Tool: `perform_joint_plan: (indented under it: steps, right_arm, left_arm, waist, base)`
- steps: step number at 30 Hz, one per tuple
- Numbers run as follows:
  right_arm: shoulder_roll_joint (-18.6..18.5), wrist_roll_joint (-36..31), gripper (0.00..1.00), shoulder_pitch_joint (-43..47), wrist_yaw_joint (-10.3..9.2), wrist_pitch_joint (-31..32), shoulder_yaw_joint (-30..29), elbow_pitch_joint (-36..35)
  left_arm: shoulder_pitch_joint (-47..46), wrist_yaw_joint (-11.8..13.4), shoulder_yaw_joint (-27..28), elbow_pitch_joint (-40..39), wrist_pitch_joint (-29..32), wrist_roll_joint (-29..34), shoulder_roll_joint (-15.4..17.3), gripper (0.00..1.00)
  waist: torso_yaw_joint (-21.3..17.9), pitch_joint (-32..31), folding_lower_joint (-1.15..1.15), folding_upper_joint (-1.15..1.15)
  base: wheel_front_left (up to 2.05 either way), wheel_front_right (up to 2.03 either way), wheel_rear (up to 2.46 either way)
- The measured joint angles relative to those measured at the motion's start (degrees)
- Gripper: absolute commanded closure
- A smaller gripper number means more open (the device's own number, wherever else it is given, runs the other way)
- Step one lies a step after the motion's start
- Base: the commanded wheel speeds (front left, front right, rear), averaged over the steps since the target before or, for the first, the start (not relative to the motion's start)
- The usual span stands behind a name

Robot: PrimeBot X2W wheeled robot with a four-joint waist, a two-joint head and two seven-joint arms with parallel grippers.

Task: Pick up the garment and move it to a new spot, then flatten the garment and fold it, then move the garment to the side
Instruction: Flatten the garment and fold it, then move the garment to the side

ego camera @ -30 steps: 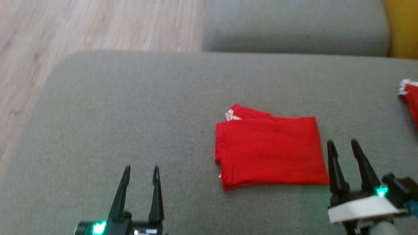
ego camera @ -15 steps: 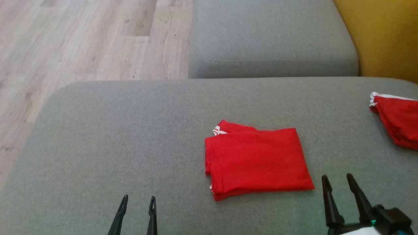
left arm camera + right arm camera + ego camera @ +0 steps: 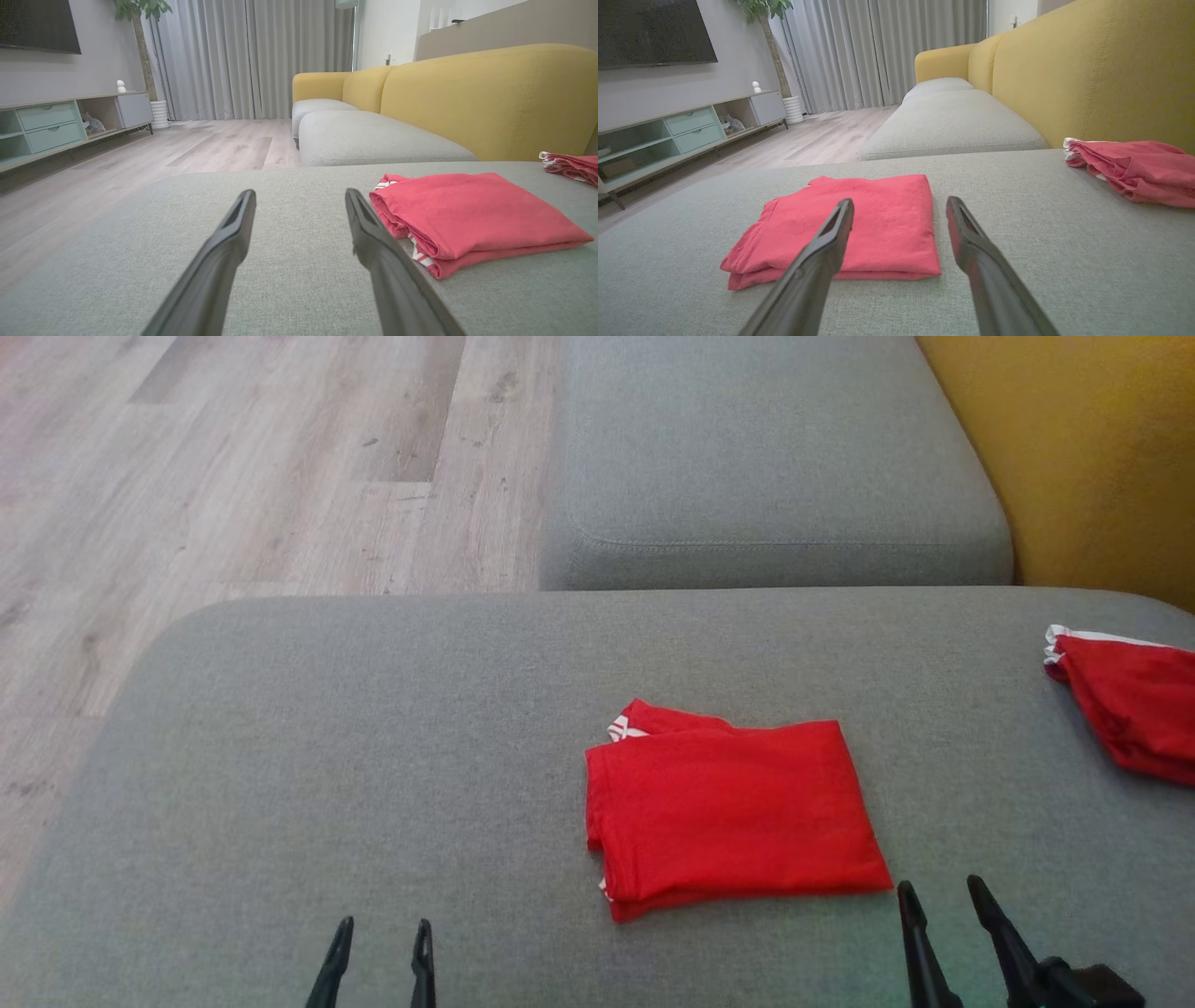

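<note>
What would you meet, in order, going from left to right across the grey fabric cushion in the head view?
In order: left gripper, long dark fingers apart → folded red cloth garment with white trim → right gripper, fingers apart → crumpled red cloth garment at the right edge.

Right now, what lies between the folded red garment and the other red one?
Only bare grey cushion separates the folded garment from the crumpled garment, as the head view shows.
</note>
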Motion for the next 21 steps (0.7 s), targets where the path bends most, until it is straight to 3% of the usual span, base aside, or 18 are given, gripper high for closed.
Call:
perform_joint_plan:
  steps: [12, 21]
  right_arm:
    - [0.12, -1.03, 0.0, 0.08, 0.0, 0.0, 0.32, -0.04]
    - [0.08, -1.2, 0.0, -1.0, 0.0, 0.01, -1.77, 1.48]
  left_arm:
    - [0.03, -1.34, 1.78, 0.2, 0.0, -0.68, -1.1, 0.0]
    - [-0.49, -2.24, 1.76, -4.04, 0.01, 0.9, -1.41, 0.0]
  waist:
    - [0.35, 1.15, 0.0, 0.0]
    - [1.11, 4.55, 0.0, 0.0]
  base:
    - [0.0, 0.0, 0.0]
    - [0.0, 0.0, 0.0]
